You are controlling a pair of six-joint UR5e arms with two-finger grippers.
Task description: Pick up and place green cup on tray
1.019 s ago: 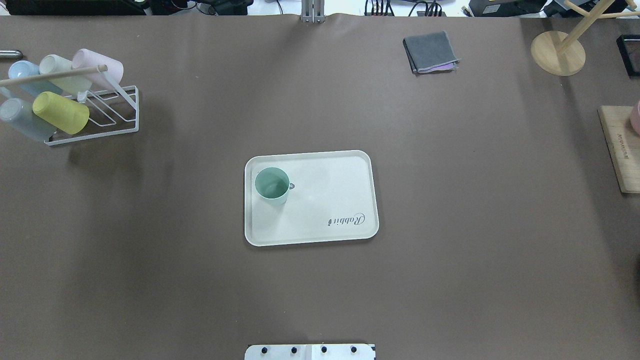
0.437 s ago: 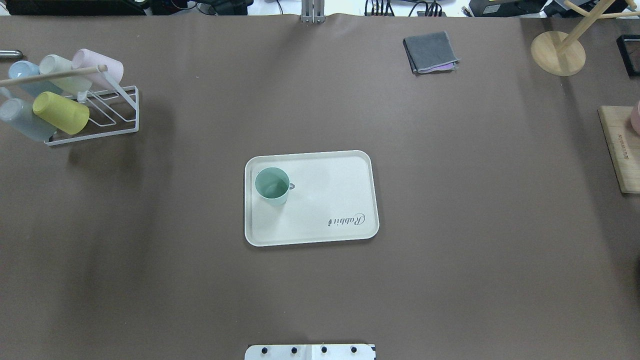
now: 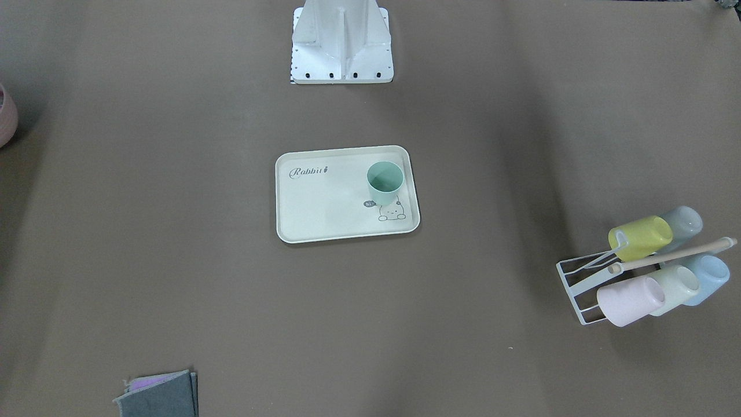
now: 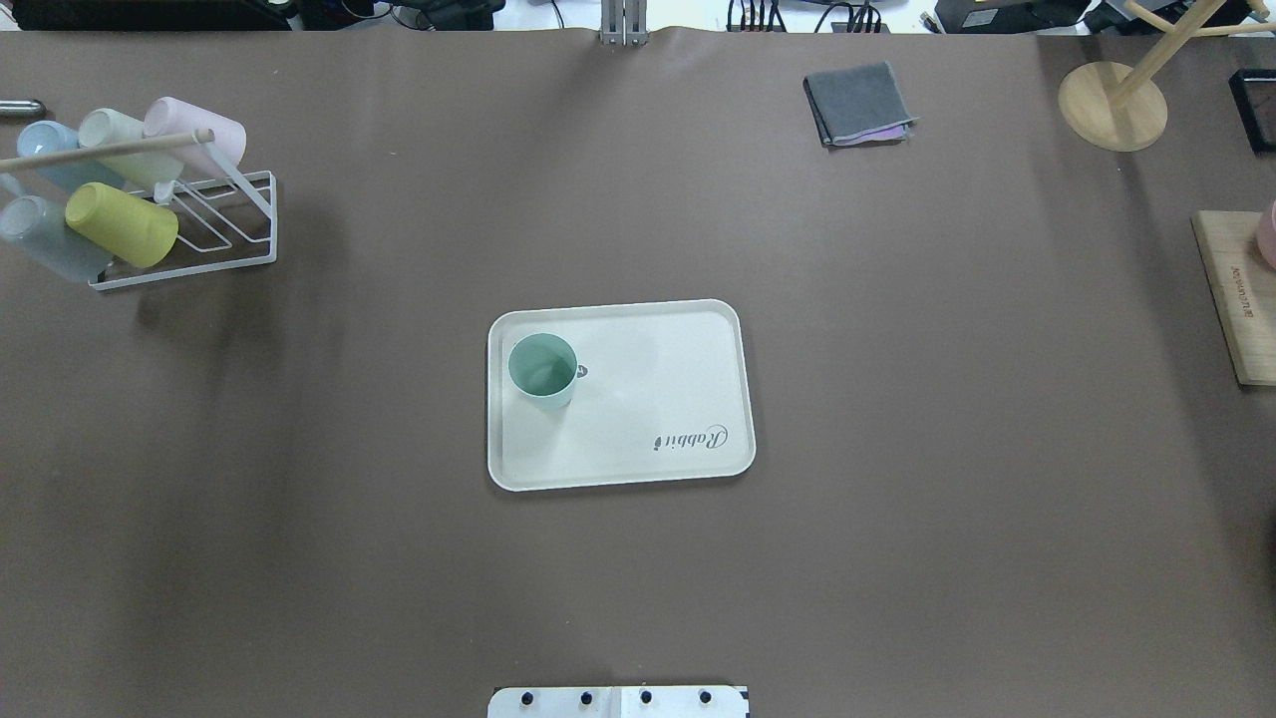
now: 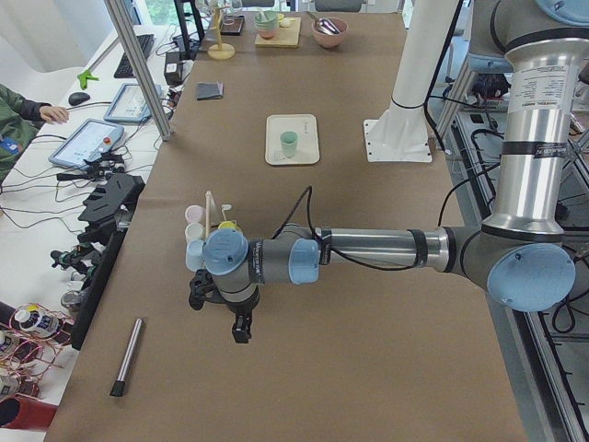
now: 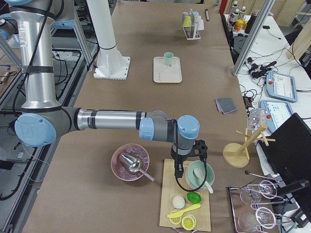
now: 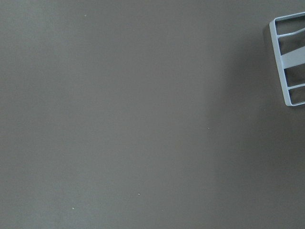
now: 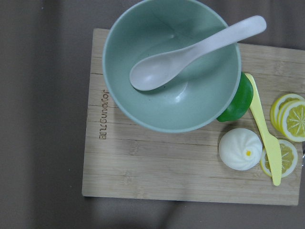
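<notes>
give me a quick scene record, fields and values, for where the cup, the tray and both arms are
green cup: upright, open end up, standing on the tray
tray: table centre; cup sits in its corner by the rabbit drawing
left gripper: near the cup rack, far from the tray; cannot tell how the jaws stand
right gripper: over the wooden board with the green bowl; cannot tell how the jaws stand
task state: cup on tray, nothing holding it

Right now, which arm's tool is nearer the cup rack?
Left. The left tool hangs just beside the rack; the right tool is over the bowl at the table's opposite end.
</notes>
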